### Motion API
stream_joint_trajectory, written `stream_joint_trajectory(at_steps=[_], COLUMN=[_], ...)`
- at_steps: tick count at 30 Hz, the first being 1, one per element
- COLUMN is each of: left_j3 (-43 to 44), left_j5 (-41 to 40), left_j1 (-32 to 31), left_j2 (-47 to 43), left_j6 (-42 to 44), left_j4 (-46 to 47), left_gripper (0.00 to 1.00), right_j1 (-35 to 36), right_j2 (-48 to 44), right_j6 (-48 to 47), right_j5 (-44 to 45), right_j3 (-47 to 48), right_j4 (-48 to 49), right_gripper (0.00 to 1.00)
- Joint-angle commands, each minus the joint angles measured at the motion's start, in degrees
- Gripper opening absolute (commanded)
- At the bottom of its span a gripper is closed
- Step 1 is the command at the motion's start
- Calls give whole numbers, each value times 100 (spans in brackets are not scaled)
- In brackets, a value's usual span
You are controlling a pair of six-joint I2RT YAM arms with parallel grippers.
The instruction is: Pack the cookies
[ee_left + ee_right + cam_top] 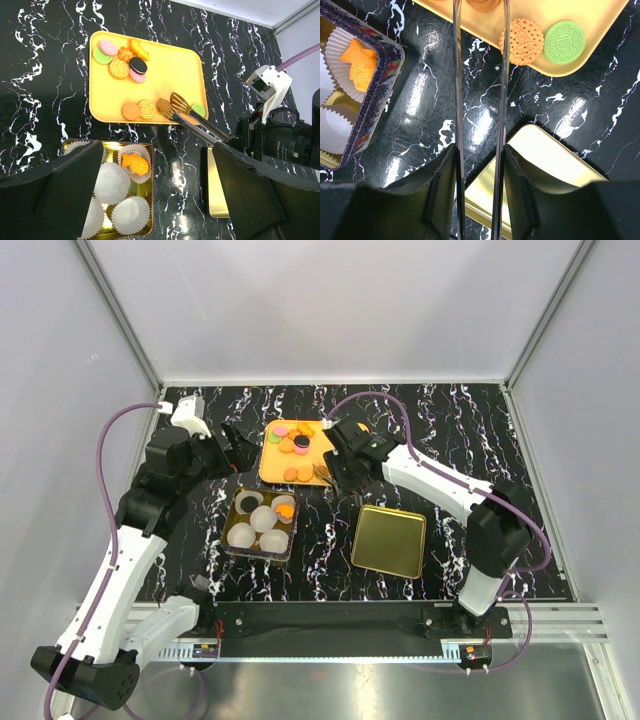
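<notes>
The cookies (119,69) lie scattered on the orange tray (170,70); they are mostly round orange, pink, green and black discs. My right gripper (479,175) holds metal tongs (195,120). The tong tips reach onto the tray's near edge, either side of a brown cookie (164,105). An orange cookie (521,42) and a green one (564,41) lie just right of the tongs. The gold tin (236,546) holds white paper cups; one has a fish-shaped orange cookie (135,163), another a black one (249,502). My left gripper (160,190) hangs open above the table beside the tin, holding nothing.
A flat gold lid (389,541) lies on the black marbled table right of the tin, under my right wrist. The right arm (440,485) stretches from the right side over the lid toward the tray. White walls enclose the table.
</notes>
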Motion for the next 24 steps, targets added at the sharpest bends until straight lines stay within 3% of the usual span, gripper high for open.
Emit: stream_joint_trajectory(at_steps=[1, 16, 24], left_j3=[-48, -74, -74], left_j5=[124, 124, 159], left_j1=[38, 38, 47], left_j2=[15, 24, 33], left_j6=[-7, 2, -7], left_j4=[362, 371, 380], left_gripper=[99, 99, 99], right_j1=[-26, -35, -35], right_j2=[-12, 76, 68], right_j6=[-79, -70, -114], right_j5=[-3, 24, 59], right_j3=[78, 78, 131], right_j4=[68, 33, -28], right_gripper=[47, 49, 42])
